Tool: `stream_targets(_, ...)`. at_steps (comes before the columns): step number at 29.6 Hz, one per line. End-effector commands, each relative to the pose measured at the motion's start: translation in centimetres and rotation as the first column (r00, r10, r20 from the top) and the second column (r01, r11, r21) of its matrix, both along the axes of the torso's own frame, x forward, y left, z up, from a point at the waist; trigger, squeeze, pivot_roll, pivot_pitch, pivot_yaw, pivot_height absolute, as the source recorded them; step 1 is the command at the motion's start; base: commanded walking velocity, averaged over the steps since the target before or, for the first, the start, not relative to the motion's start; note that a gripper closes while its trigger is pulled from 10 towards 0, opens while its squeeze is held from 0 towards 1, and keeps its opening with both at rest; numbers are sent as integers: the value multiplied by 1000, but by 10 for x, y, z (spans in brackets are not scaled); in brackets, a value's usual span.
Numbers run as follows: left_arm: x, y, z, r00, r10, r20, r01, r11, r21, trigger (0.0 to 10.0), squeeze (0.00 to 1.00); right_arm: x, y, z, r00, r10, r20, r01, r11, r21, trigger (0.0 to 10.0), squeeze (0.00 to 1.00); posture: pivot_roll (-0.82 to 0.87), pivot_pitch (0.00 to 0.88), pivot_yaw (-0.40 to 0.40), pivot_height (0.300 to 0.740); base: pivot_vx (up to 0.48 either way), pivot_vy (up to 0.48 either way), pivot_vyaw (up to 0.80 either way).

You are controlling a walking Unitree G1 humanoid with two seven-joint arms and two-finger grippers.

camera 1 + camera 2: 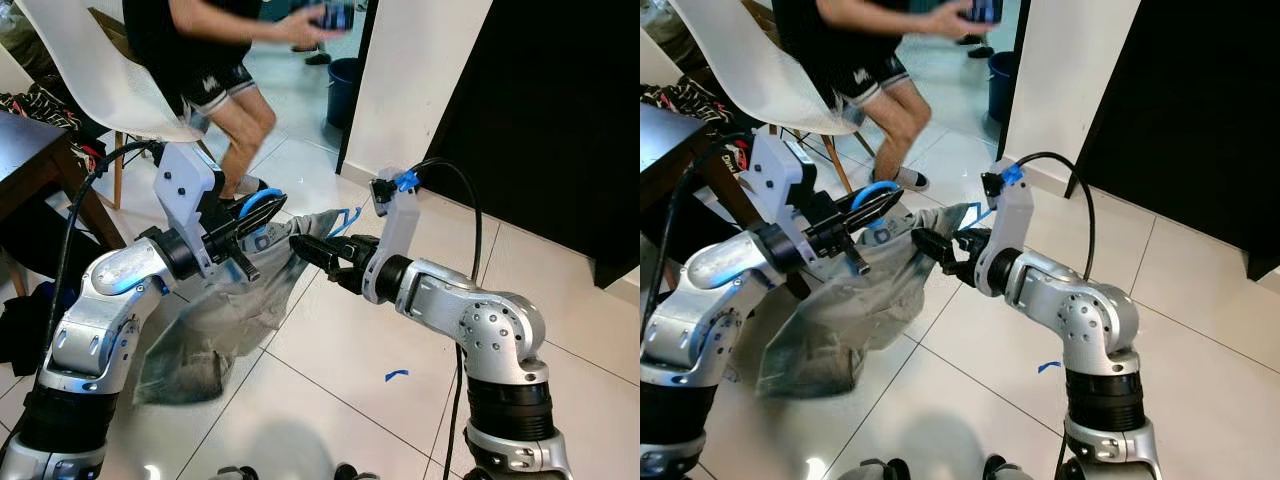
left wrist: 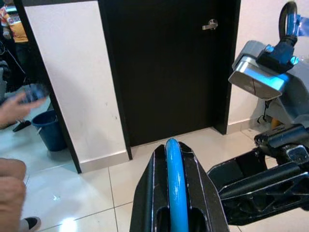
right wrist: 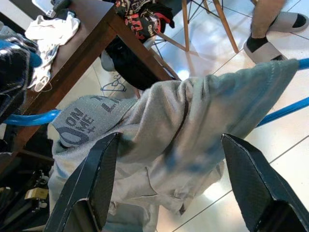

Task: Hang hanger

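Black fingers of the left gripper (image 2: 176, 193) sit closest to the lens in the left wrist view, clamped together on the blue hook of the hanger (image 1: 262, 203). From the head cameras, that gripper is raised in front of the robot's chest, well above the tiled floor (image 1: 330, 360). A grey T-shirt (image 1: 225, 300) is draped on the hanger and hangs down with its lower part free above the tiles.

The right gripper (image 1: 318, 250) is level with the shirt's collar, just beside the cloth, its fingers apart. Its own camera shows the two fingers spread wide with the grey fabric between and beyond them, not yet pinched. A blue arm of the hanger emerges from the shirt on the far side.

Key relation: the hanger's long axis runs roughly across the robot's front, from the left gripper's hold toward the right gripper. The left arm carries the load; the right stands nearest the shoulder end.

A dark door (image 2: 164, 67) stands ahead. No rail or hook to receive the hanger can be identified. A person sits on a white chair (image 1: 90, 70) beside a wooden bench (image 1: 25, 160), well apart from both arms.
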State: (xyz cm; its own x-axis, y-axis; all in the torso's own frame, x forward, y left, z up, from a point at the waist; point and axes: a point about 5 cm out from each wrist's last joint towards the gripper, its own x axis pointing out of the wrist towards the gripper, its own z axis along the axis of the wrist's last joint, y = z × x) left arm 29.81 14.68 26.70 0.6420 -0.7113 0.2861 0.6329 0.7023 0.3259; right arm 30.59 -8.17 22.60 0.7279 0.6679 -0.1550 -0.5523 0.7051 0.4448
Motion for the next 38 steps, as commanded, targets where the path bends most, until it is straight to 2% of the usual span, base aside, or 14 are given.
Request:
stream_targets(1, -5, -8, 4, 999, -40, 30, 40, 999, 7, 10000, 0, -2, 0, -3, 1000, 2, -16, -2, 1000, -9, 10000, 0, 66, 191, -43, 740, 0, 0, 0)
stream_targets(2, -5, -8, 5, 999, -43, 34, 43, 999, 5, 10000, 0, -2, -1, -3, 1000, -3, -20, 3, 1000, -5, 1490, 0, 66, 191, -44, 740, 0, 0, 0)
stream_targets(3, -6, -9, 6, 998, -46, 37, 45, 999, 3, 10000, 0, -1, -1, -3, 1000, -7, -23, 7, 1000, -2, 0, 0, 66, 191, -44, 740, 0, 0, 0)
stream_targets(9, -9, -17, 10, 995, -81, 49, 82, 996, -17, 10000, 0, 0, -2, -3, 999, -23, -31, 24, 1000, 15, 0, 0, 68, 191, -44, 740, 0, 0, 0)
stream_targets(22, -11, -23, 10, 994, -102, 47, 103, 994, -29, 10000, 0, 4, -4, 0, 999, -48, -20, 49, 998, 46, 0, 0, 65, 195, -45, 740, 0, 0, 0)
stream_targets(23, -10, -24, 9, 994, -103, 45, 105, 994, -31, 10000, 0, 5, -7, 2, 998, -66, -13, 67, 996, 63, 9804, 0, 65, 195, -45, 740, 0, 0, 0)
stream_targets(24, -10, -23, 8, 994, -101, 45, 102, 994, -30, 10000, 0, 5, -10, 5, 998, -66, -8, 67, 993, 96, 10000, 231, 65, 194, -43, 740, 0, 0, 0)
stream_targets(25, -10, -23, 8, 994, -101, 45, 102, 994, -30, 10000, 0, 5, -10, 5, 998, -66, -8, 67, 993, 96, 10000, 231, 65, 194, -43, 740, 0, 0, 0)
stream_targets(26, -9, -22, 8, 994, -96, 46, 97, 995, -28, 10000, 0, 5, -12, 6, 997, -71, -9, 72, 990, 118, 10000, 988, 63, 193, -42, 740, 0, 0, 0)
stream_targets(27, -9, -21, 9, 995, -92, 47, 94, 995, -28, 10000, 0, 5, -15, 6, 997, -74, -12, 75, 988, 133, 10000, 1000, 63, 193, -42, 740, 0, 0, 0)
stream_targets(35, -8, -18, 11, 995, -83, 54, 85, 996, -26, 10000, 0, 7, -22, 3, 993, -109, -43, 114, 982, 152, 10000, 1000, 61, 191, -41, 740, 0, 0, 0)
stream_targets(36, -7, -17, 12, 995, -80, 56, 82, 996, -26, 10000, 0, 8, -23, 1, 991, -117, -58, 125, 980, 154, 10000, 525, 61, 192, -40, 740, 0, 0, 0)
stream_targets(37, -7, -17, 13, 995, -79, 58, 81, 996, -27, 10000, 0, 8, -23, -1, 990, -120, -70, 129, 979, 155, 10000, 0, 62, 193, -40, 740, 0, 0, 0)
stream_targets(38, -8, -17, 13, 995, -79, 59, 81, 996, -27, 10000, 0, 8, -22, -2, 990, -118, -76, 129, 979, 157, 10000, 0, 64, 194, -39, 740, 0, 0, 0)
